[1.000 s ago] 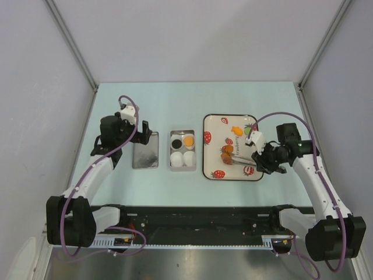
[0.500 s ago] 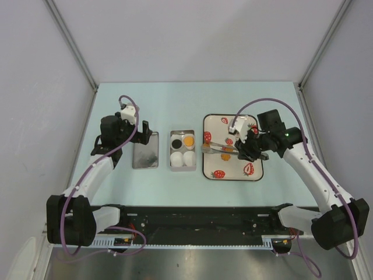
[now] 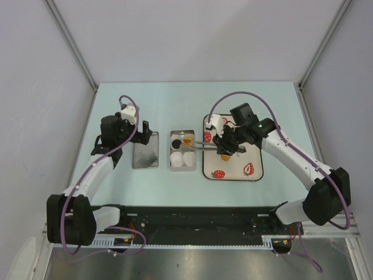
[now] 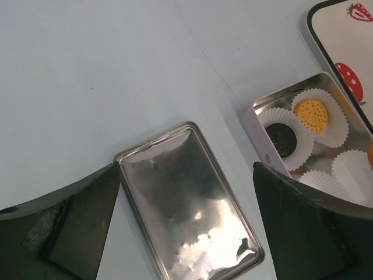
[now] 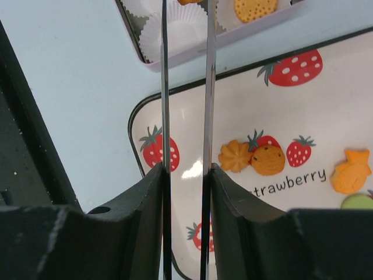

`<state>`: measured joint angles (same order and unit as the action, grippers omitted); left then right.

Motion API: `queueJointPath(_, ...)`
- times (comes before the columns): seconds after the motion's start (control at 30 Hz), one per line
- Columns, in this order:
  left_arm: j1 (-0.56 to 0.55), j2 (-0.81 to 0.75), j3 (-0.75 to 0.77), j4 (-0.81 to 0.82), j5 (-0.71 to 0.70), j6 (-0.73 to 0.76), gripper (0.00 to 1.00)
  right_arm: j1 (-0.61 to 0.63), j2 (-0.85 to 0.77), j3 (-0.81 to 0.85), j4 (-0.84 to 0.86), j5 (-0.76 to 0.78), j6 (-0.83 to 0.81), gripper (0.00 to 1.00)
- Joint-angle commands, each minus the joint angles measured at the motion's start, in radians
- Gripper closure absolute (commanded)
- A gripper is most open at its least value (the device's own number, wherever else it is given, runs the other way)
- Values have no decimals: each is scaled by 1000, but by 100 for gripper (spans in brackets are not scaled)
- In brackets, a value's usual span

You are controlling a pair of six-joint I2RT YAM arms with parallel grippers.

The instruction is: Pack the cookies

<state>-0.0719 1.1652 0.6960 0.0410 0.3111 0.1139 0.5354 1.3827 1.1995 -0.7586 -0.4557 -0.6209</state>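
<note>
Above the pale blue table (image 3: 175,105), round orange cookie (image 4: 370,154) in steel tongs (image 5: 207,87), pinched by right gripper (image 5: 186,172), to be centred over silver tin's (image 4: 257,134) seven-o'clock white paper cup (image 5: 150,35).

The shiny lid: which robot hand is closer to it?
Left. The left gripper hangs just over the lid; the right gripper is farther off, over the strawberry tray, holding tongs.

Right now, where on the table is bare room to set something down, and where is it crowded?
Free: the wide far strip of table behind the tin and tray; the near strip before them. Crowded: over tin and tray, where the right hand holds tongs; the gap between lid and tin is narrow.
</note>
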Motion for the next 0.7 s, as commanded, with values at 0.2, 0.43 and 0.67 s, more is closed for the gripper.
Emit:
queueJointPath(0.2, -6, 7, 43, 20, 19, 15, 0, 78, 99, 81, 96, 9, 23, 87)
queueJointPath(0.43, -5, 5, 45, 22, 16, 13, 0, 104, 136, 83, 102, 15, 15, 87)
queueJointPath(0.67, -5, 8, 46, 20, 16, 13, 0, 126, 168, 83, 101, 26, 10, 87)
